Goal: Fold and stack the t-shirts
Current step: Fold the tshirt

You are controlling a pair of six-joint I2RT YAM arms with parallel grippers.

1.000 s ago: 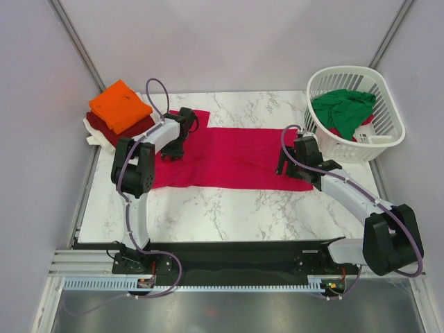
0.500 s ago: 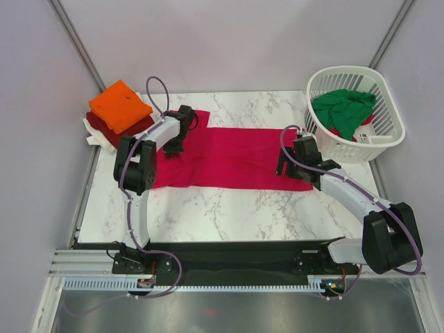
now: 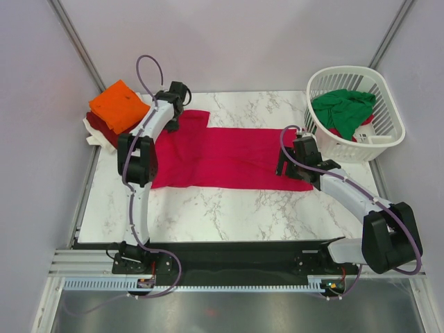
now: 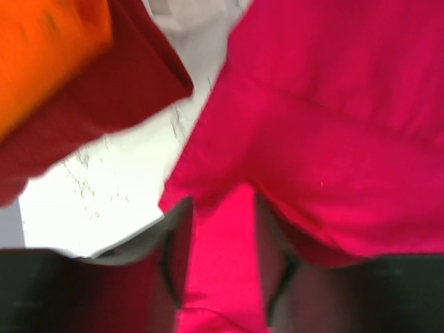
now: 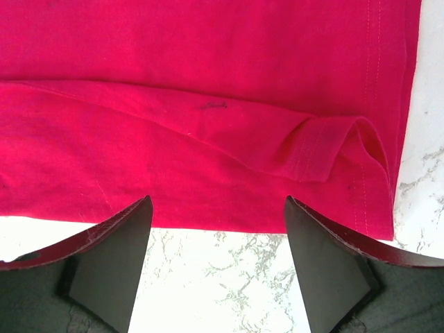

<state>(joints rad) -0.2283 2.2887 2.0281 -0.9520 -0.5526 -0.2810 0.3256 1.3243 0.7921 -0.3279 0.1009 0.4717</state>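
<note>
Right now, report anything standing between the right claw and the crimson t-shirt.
Nothing visible does. The right claw hangs open over the crimson t-shirt, at its hem; only cloth and table show between its fingers.

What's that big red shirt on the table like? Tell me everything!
The crimson t-shirt is soft, plain cloth, spread wide and mostly flat across the marble table, with a folded-over hem at its right end. The left hand hovers part-open over its far left part; the right hand hovers open over its right edge.
</note>
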